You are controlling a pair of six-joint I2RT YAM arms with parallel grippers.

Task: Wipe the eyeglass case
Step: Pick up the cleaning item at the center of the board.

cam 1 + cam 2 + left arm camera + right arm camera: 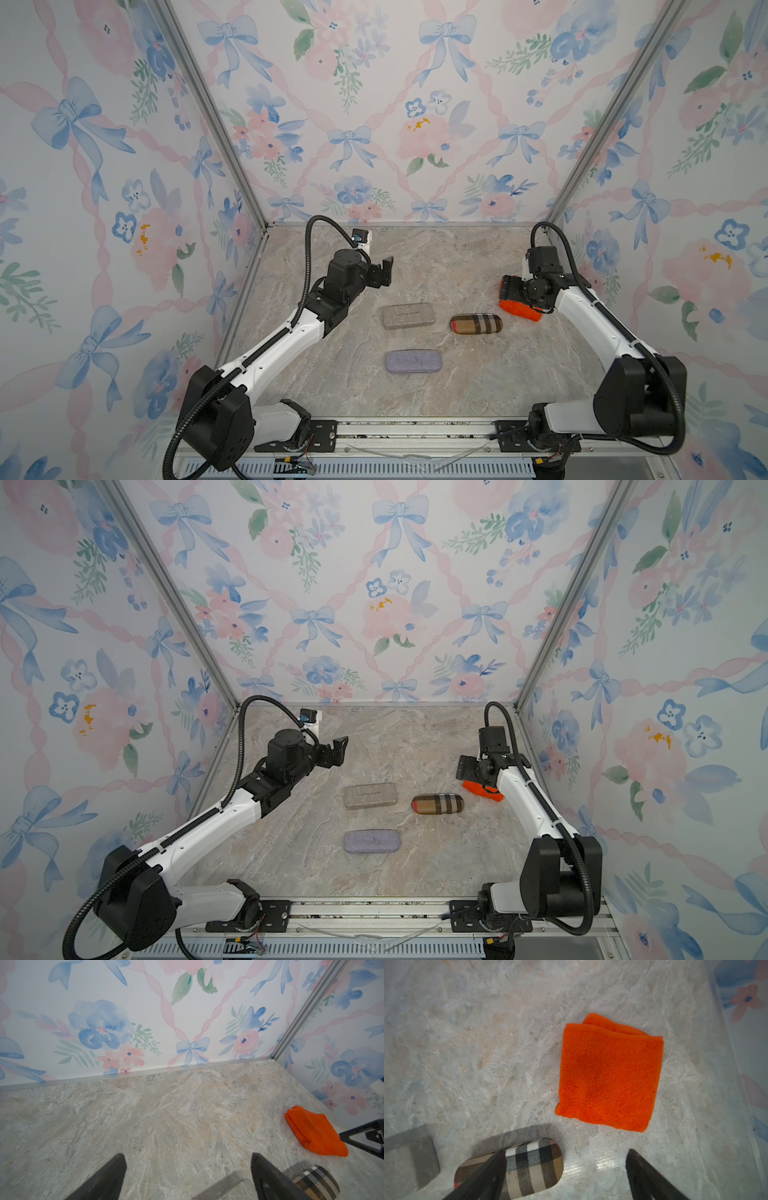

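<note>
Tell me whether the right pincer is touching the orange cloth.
Apart. The right wrist view shows the cloth lying flat, with bare table between its edge and the open right pincer.

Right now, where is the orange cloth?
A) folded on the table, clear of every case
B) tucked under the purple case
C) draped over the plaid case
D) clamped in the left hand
A: the orange cloth lies folded on the table, apart from the plaid case, and the open right hand holds nothing.
</note>
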